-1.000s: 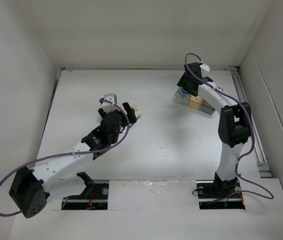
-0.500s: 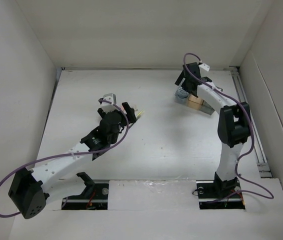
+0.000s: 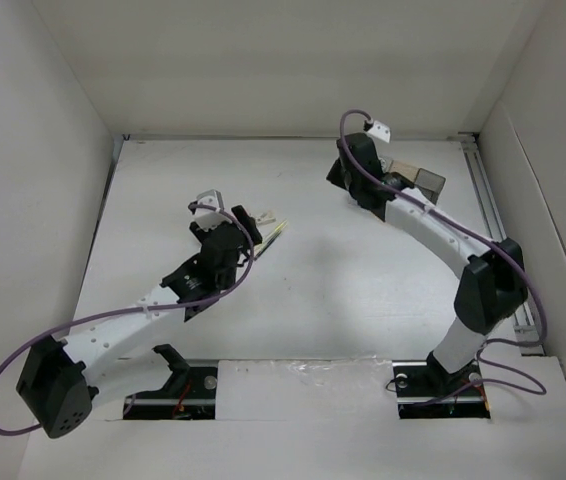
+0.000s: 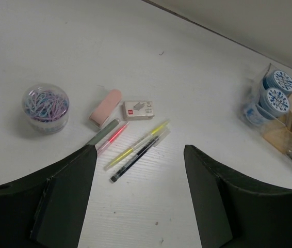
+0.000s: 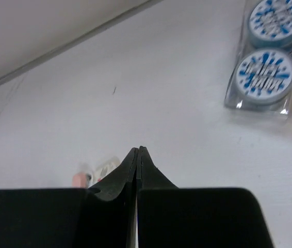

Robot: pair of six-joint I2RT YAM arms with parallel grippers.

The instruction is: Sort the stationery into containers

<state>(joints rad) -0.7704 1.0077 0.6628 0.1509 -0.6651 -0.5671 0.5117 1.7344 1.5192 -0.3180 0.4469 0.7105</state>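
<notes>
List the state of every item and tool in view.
left tool: open, empty
right tool: shut, empty
blue cylinders: upright in the clear box
pens: lying loose on the table
eraser: lying loose beside the pens
paper-clip tub: upright on the table

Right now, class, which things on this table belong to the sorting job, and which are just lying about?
Belong to the job: pens, pink eraser, small white box, tub of paper clips, two blue cylinders already in the clear box, containers.

Just lying about: nothing loose; only the table and its side rail.
</notes>
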